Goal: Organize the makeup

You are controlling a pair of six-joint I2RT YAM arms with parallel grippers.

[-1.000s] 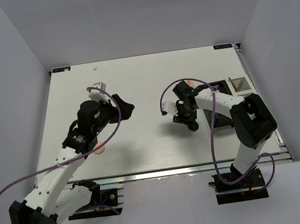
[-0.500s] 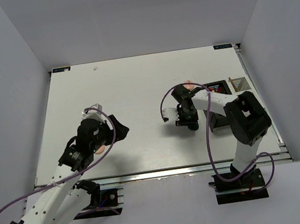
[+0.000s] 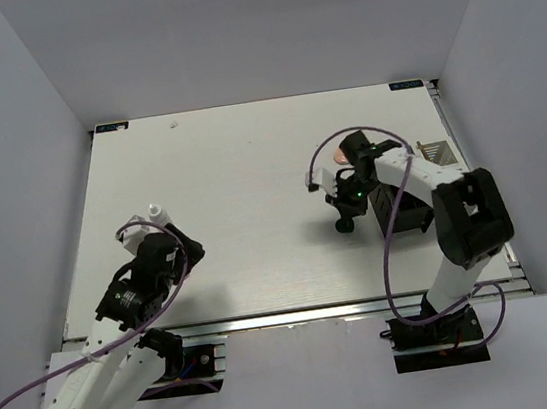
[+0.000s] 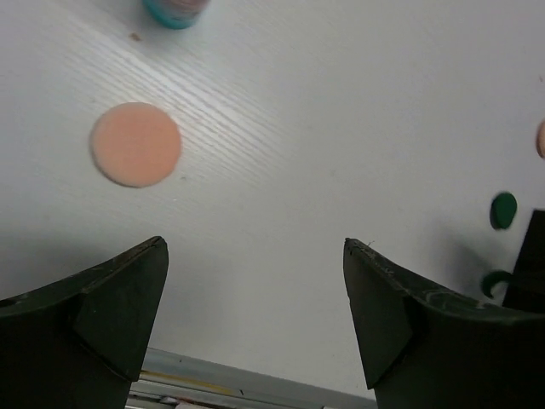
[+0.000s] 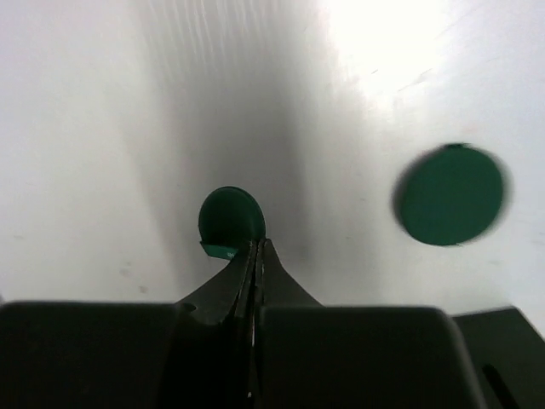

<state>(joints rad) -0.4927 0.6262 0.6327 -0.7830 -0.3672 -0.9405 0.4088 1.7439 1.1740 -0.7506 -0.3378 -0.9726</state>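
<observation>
My right gripper (image 5: 255, 244) is shut, its tips pinching the rim of a small dark green disc (image 5: 230, 217), which tilts just over the table; from above it is a dark spot (image 3: 344, 225). A second dark green disc (image 5: 451, 194) lies flat to the right. My left gripper (image 4: 255, 249) stands wide open with nothing between its fingers, well above the table's near-left part (image 3: 171, 252). Ahead of it lie a peach-pink disc (image 4: 136, 143) and a small white bottle (image 3: 156, 210) with a teal base (image 4: 174, 10). Another peach disc (image 3: 339, 157) peeks out behind the right arm.
The black-and-white compartment box (image 3: 435, 152) stands at the right edge, mostly covered by the right arm. The table's metal front rail (image 4: 187, 375) runs just under the left gripper. Grey walls close in the table on three sides.
The right gripper went from half open to shut on the green disc. The left arm pulled back toward the near-left corner, uncovering the white bottle.
</observation>
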